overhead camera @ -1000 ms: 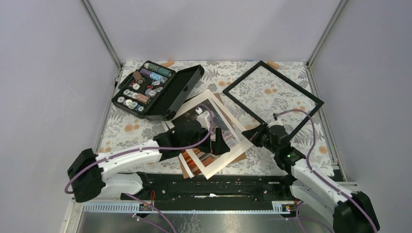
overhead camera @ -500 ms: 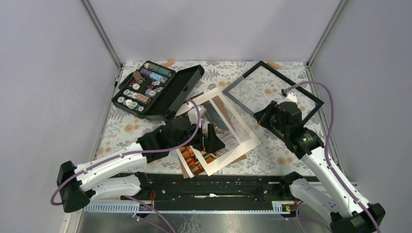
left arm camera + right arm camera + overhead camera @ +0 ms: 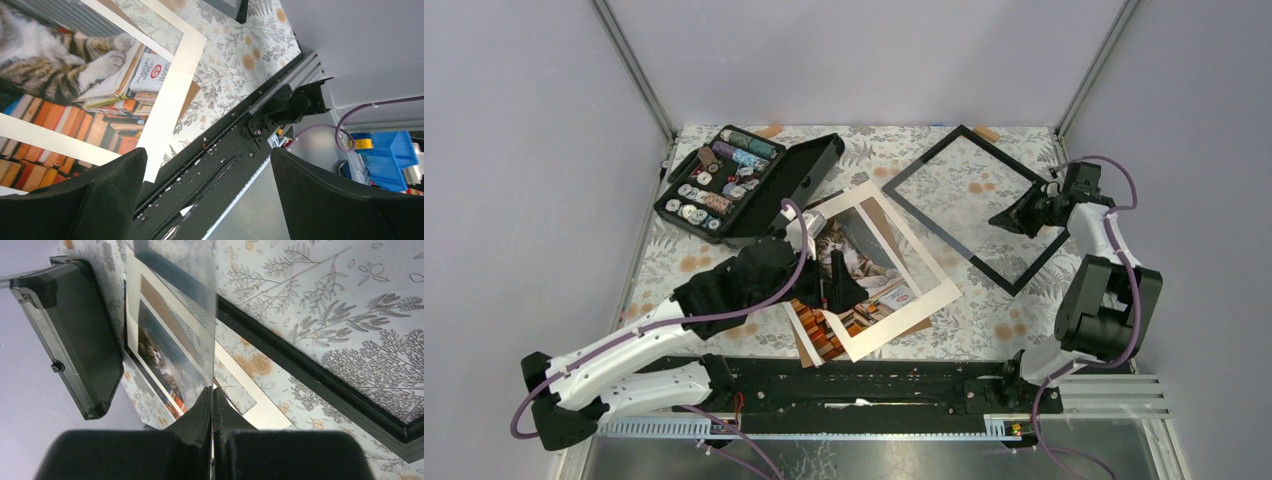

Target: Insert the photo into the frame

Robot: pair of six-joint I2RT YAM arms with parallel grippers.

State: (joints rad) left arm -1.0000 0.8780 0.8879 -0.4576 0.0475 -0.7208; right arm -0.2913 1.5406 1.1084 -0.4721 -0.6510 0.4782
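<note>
**Status: photo on tabletop, pane held at the frame**

Materials and shapes
- The photo (image 3: 60, 65) is a flat rectangular paper print: a tabby cat among stacked books in orange, red and white.
- A cream mat (image 3: 172, 100), a thin card rectangle with a window, lies skewed over the print. The print shows through the window and also past the mat's near-left edge.
- A plain brown board (image 3: 190, 97) lies under both, with two corners showing.
- The frame (image 3: 320, 382) is a thin, matte black rectangle, lying on the floral-patterned tabletop (image 3: 1014, 320) at the far right.
- A black hard case (image 3: 769, 200) of thread spools stands open at the far left.

Location of the photo
- It is at the near centre of the tabletop, left of the frame and outside it.

Jaws
- Left gripper (image 3: 207, 152): jaws spread wide above the mat and print, gripping nothing.
- Right gripper (image 3: 212, 395): jaws pressed together on the edge of a thin clear pane (image 3: 190, 300). The pane is seen almost edge-on and stands over the frame's opening.
</note>
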